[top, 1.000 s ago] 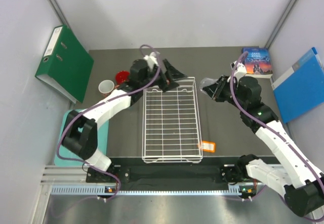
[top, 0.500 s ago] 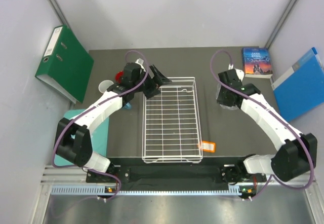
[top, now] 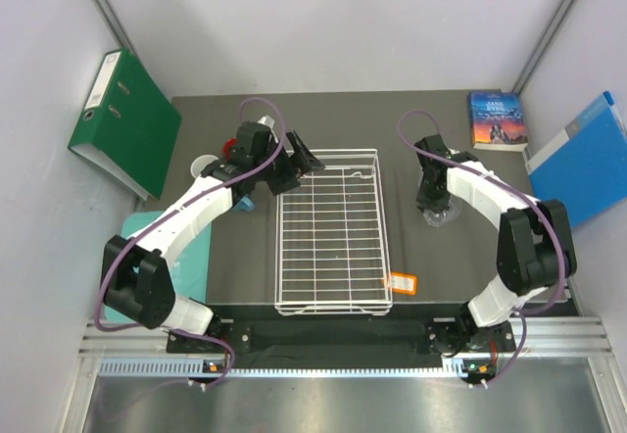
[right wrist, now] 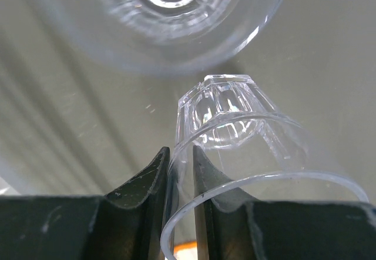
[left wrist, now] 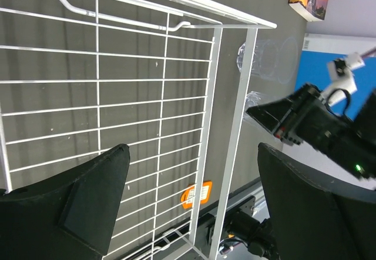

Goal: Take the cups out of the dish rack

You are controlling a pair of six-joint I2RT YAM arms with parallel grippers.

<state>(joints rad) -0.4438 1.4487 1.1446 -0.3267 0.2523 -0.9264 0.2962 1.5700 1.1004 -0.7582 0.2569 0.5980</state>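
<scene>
The white wire dish rack [top: 333, 232] lies mid-table with no cups in it, its orange tag [top: 402, 282] at the near right corner. My left gripper [top: 299, 162] is open and empty above the rack's far left corner; the left wrist view shows the rack [left wrist: 147, 95] between its jaws [left wrist: 194, 213]. My right gripper [top: 437, 208] is shut on the wall of a clear glass tumbler [right wrist: 235, 136], low over the table right of the rack. A second tumbler [right wrist: 170, 13] stands just beyond. The red mug [top: 231, 145], salmon-pink mug [top: 203, 168] and light-blue mug [top: 246, 203] stand left of the rack, partly hidden by my left arm.
A green binder [top: 122, 120] leans at the far left and a teal board [top: 137, 247] lies at the left edge. A book [top: 498, 120] and a blue folder [top: 578, 164] are at the far right.
My right gripper has swung nearer with the tumbler and lowered it beside the other tumbler, right of the rack. My left gripper has pulled back left from the rack's far edge.
</scene>
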